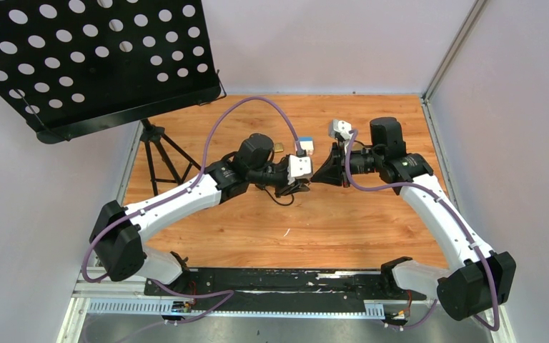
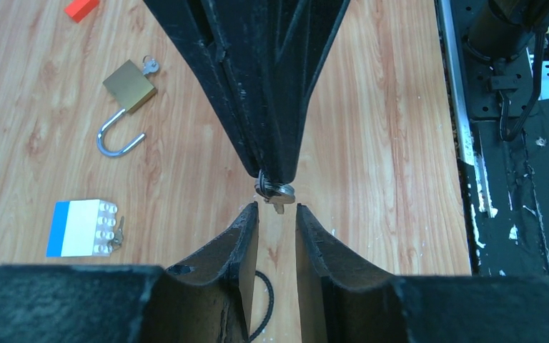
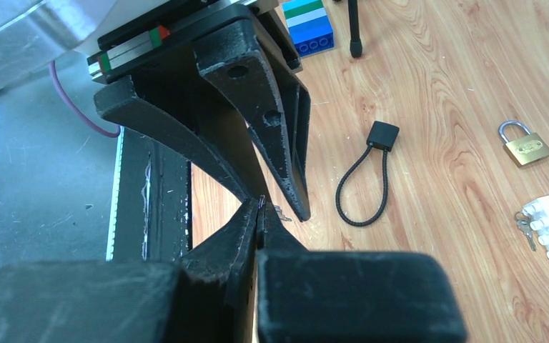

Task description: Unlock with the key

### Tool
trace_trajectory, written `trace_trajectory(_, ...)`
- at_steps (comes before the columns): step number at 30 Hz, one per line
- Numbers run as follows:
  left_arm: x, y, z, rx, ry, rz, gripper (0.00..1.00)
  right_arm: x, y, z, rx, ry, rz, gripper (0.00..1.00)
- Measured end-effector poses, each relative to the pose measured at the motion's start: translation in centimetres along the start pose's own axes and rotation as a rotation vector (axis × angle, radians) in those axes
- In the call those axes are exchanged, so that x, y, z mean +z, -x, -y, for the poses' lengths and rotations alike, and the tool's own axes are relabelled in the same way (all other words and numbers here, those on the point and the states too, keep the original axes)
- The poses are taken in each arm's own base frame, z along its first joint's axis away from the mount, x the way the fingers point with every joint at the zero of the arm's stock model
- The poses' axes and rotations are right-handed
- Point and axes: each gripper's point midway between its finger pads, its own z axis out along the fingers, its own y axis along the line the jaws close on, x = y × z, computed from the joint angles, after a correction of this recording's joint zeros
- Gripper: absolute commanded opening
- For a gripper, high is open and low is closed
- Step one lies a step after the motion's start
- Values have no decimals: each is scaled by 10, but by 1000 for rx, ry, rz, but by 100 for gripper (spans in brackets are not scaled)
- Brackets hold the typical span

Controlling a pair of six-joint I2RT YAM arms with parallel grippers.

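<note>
The key (image 2: pixel 279 208), unseen overhead, hangs from the right pincer (image 2: pixel 273 176) in left-wrist view.

You'll see a black perforated metal music stand (image 1: pixel 136 100) at the wooden table's (image 1: pixel 329 229) far left, a black blocky-ended cable loop (image 3: pixel 384 134) lying flat, and a white-and-blue studded toy brick (image 2: pixel 82 227).

Tiny dull grey key (image 2: pixel 279 206), thin, flat, pinched by right tool (image 3: pixel 259 213), blade protruding, aloft

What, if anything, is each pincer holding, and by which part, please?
The right pincer pinches the key by its ringed head; the left pincer flanks its tip without touching.
</note>
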Motion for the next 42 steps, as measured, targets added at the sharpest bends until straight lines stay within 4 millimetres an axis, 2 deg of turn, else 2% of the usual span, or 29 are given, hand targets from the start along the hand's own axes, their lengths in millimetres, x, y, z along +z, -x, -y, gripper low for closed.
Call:
trace_trajectory(10,2,0,7,0,-19,-4,30,0,1,4,8,-21,-1,0)
trace_trajectory(19,1,10,4,10,-13,7,24,0,1,4,14,-24,-1,0)
trace_trajectory(24,0,11,3,12,-7,7,16,0,1,5,18,-29,-2,0)
trace_trajectory(29,0,10,1,12,1,3,2,0,1,5,23,-29,-2,0)
trace_trajectory(33,0,9,1,13,2,0,0,0,-1,5,26,-32,-4,0)
trace_trajectory(42,-5,1,8,8,-10,-24,0,-3,-11,10,5,-97,-29,16)
